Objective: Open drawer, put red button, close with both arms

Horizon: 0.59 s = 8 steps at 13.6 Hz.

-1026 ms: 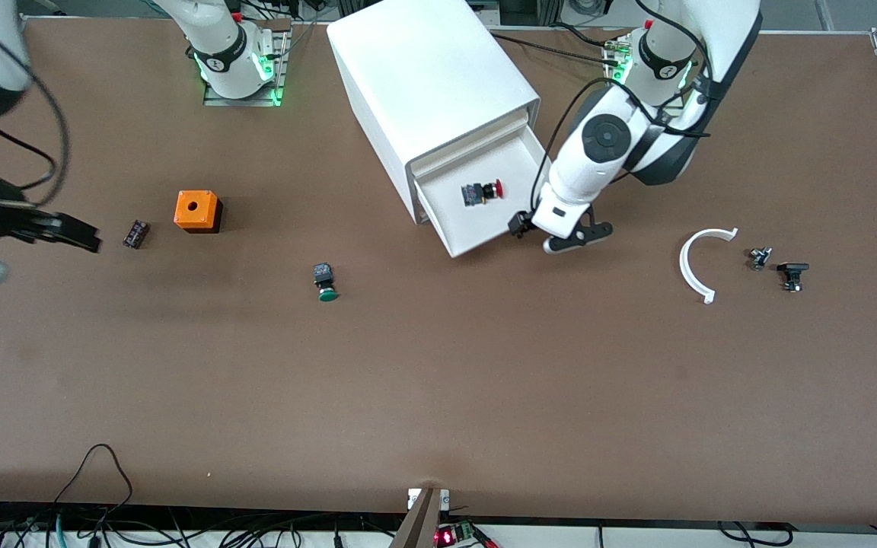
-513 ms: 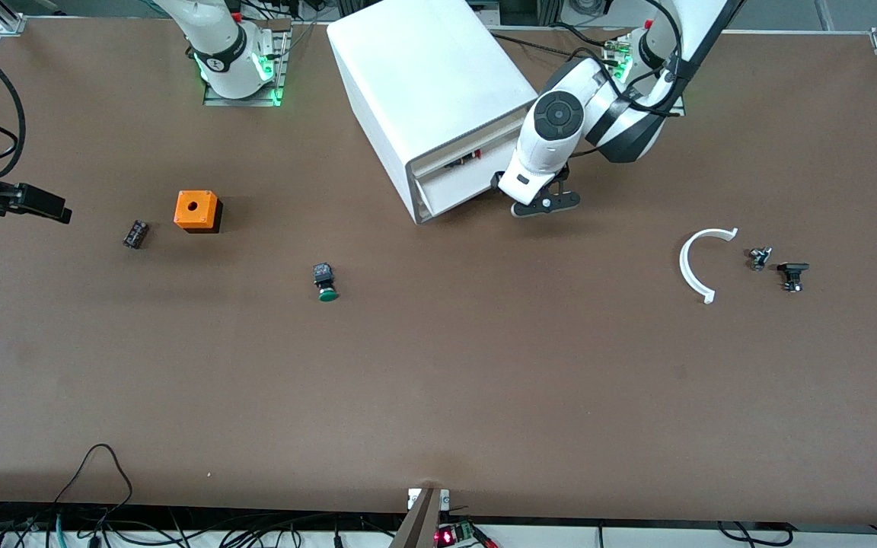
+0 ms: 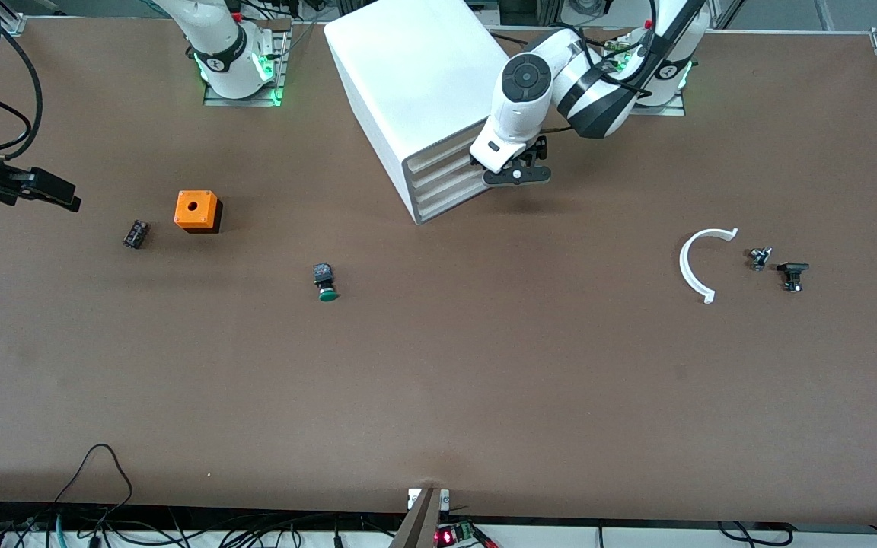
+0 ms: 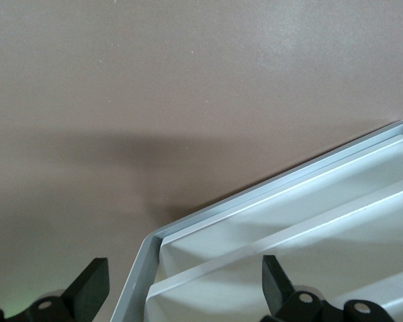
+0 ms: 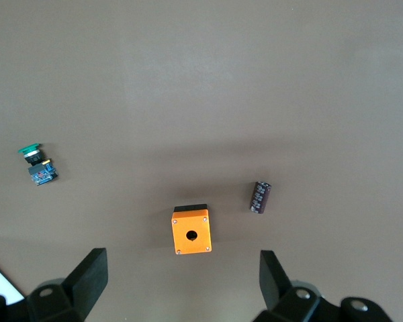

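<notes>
The white cabinet (image 3: 423, 76) stands at the robots' edge of the table. All of its drawers (image 3: 444, 176) sit flush and shut. The red button is hidden. My left gripper (image 3: 516, 172) is open at the cabinet's front, at the corner toward the left arm's end. In the left wrist view that gripper (image 4: 181, 298) straddles the cabinet's corner, where the drawer fronts (image 4: 302, 221) show. My right gripper (image 3: 65, 196) is open and empty above the table at the right arm's end. In the right wrist view it (image 5: 181, 282) hangs over the table where the orange box, the small dark cylinder and the green button lie.
An orange box (image 3: 196, 210) and a small dark cylinder (image 3: 135, 233) lie near the right gripper. A green button (image 3: 324, 281) lies nearer the camera. A white curved piece (image 3: 693, 266) and two small black parts (image 3: 777, 266) lie toward the left arm's end.
The left gripper has pushed the open drawer into the cabinet until it is flush. The red button went out of sight with it. The right gripper has shifted a little.
</notes>
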Tool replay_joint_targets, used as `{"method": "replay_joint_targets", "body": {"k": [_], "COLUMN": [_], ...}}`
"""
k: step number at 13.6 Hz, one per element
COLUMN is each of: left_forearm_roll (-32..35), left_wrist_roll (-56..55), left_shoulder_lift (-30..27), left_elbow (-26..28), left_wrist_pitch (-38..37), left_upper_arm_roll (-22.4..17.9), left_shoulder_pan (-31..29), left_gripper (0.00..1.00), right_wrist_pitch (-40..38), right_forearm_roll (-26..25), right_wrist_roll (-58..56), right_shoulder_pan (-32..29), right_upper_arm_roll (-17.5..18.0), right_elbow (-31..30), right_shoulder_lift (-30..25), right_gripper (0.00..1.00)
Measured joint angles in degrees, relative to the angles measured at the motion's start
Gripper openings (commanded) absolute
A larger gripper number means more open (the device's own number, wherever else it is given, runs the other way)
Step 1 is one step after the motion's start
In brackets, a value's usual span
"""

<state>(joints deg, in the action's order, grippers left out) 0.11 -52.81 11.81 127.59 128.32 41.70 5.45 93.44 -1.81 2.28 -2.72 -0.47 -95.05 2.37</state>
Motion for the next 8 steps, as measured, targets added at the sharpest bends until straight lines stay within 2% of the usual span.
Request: {"method": "replay_joint_targets", "body": {"k": [4, 5, 8], "left_forearm_roll": [-0.30, -0.32, -0.40], "left_wrist_roll": [-0.18, -0.18, 6.96], "left_shoulder_lift": [-0.89, -1.65, -3.21], "left_elbow": [-0.33, -0.94, -5.44], "left_wrist_pitch": [1.82, 2.82, 2.74], "left_upper_arm_roll": [-0.99, -3.22, -13.96], "left_shoulder_pan": [-1.65, -2.49, -4.55], "left_gripper": [1.00, 1.00, 1.00], "right_wrist_pitch": [0.26, 0.31, 1.56], "right_forearm_roll": [0.00, 0.00, 0.00], "right_wrist_roll": [-0.58, -0.65, -0.72], "right_shoulder_pan": [0.00, 0.01, 0.01], "right_upper_arm_roll": [0.00, 0.00, 0.00], "right_elbow": [-0.95, -1.07, -2.78], "right_shoulder_lift": [-0.84, -0.87, -1.84], "right_gripper": [1.00, 1.00, 1.00]}}
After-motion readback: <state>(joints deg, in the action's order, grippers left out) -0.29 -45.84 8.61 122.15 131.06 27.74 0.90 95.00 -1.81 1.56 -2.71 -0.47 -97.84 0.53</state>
